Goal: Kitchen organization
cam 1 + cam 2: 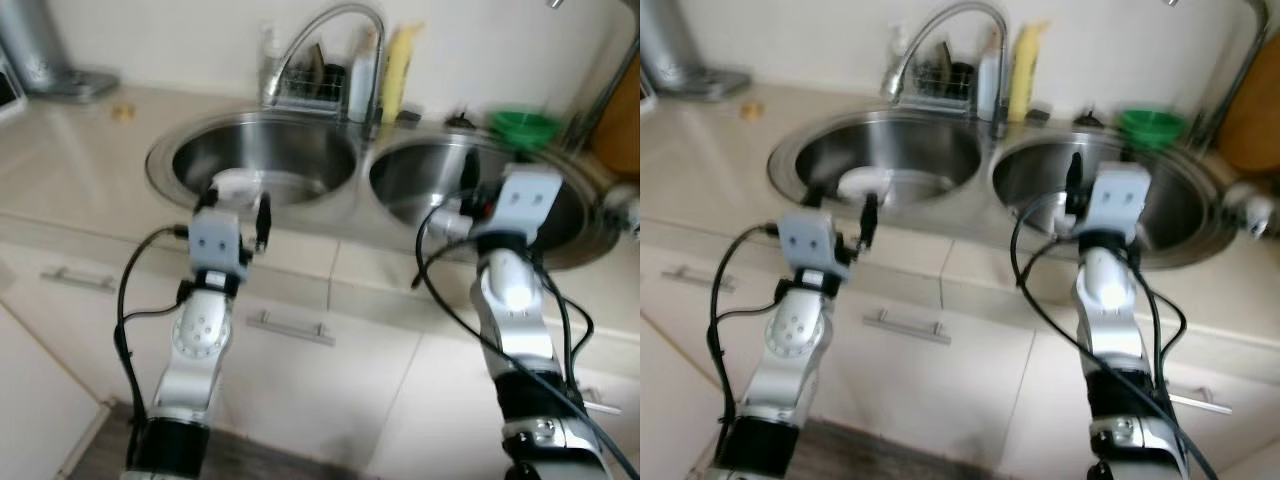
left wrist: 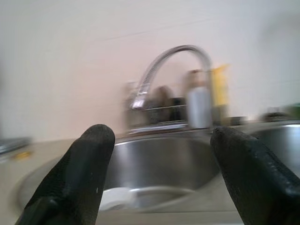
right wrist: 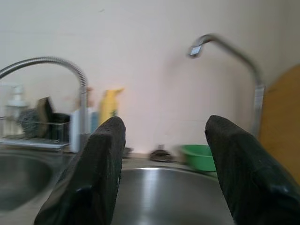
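Sinks and their clutter, with the tidying judged barely begun.

Two round steel basins sit side by side in the pale surface, and everything is placed here against the curved faucet between them. Left of the faucet, the left basin holds one white dish; the left gripper hovers at that basin's near rim, jaws spread wide, holding nothing. Behind the faucet stand one wire caddy, one white bottle and one yellow bottle. Right of the faucet, the right basin holds something white, the right gripper over its near edge, jaws wide and unloaded. Beyond sits one green bowl. Nothing appears sorted yet.
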`<state>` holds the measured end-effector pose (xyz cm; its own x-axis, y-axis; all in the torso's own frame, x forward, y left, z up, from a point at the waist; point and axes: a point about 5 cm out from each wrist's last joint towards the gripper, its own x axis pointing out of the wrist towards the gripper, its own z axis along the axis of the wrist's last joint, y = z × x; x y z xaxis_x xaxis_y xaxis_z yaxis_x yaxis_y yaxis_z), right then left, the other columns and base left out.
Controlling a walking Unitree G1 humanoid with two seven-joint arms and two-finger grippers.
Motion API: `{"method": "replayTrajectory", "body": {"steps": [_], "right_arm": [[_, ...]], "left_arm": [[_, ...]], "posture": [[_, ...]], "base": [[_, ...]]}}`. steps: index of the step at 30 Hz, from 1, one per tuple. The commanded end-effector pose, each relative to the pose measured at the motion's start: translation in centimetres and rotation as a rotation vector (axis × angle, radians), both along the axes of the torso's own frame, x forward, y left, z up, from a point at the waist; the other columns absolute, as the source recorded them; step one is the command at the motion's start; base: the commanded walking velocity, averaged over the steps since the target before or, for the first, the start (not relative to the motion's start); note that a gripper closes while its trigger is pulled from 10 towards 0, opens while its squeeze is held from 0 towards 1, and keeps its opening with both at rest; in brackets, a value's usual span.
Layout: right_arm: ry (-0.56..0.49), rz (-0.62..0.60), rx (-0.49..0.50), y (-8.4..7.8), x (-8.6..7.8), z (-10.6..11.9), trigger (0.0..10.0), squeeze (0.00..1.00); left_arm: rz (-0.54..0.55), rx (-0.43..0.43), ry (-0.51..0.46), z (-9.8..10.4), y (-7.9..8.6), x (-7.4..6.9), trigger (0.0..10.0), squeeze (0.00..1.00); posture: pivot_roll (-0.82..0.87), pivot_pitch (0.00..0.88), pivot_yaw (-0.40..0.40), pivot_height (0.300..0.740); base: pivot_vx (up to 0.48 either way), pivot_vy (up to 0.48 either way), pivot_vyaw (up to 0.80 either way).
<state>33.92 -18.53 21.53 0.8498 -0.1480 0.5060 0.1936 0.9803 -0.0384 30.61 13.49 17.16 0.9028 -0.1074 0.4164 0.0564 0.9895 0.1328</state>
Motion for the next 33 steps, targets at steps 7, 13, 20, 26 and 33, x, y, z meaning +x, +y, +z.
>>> {"method": "replayTrajectory", "body": {"steps": [7,13,20,26,33], "right_arm": [[0.035,0.034,-0.019,0.6,-0.6,-0.9,10.0,0.0],[0.09,0.074,-0.02,1.2,-1.2,-2.3,10.0,0.0],[0.102,0.108,0.002,1.5,-1.3,-2.5,10.0,0.0],[0.096,0.14,0.01,1.9,-1.6,-2.6,10.0,0.0],[0.093,0.15,0.009,2.0,-1.6,-2.6,10.0,0.0]], "left_arm": [[-0.005,-0.004,0.016,-0.3,0.0,-0.1,10.0,0.0],[-0.013,-0.003,0.023,-0.4,0.0,-0.1,10.0,0.0],[-0.017,-0.001,0.02,-0.3,-0.1,-0.1,10.0,0.0],[-0.023,0.005,0.014,-0.3,-0.2,-0.2,10.0,0.0],[-0.027,0.011,0.008,-0.2,-0.3,-0.3,10.0,0.0]], "posture": [[0.0,0.0,-0.021,0.74],[0.0,0.0,-0.019,0.74],[0.0,0.0,-0.017,0.74],[0.0,0.0,-0.019,0.74],[0.0,0.0,-0.02,0.74]], "base": [[0.0,0.0,0.0],[0.0,0.261,0.0],[0.0,0.464,-0.32],[0.0,0.461,-0.8],[0.0,0.461,-0.8]]}}
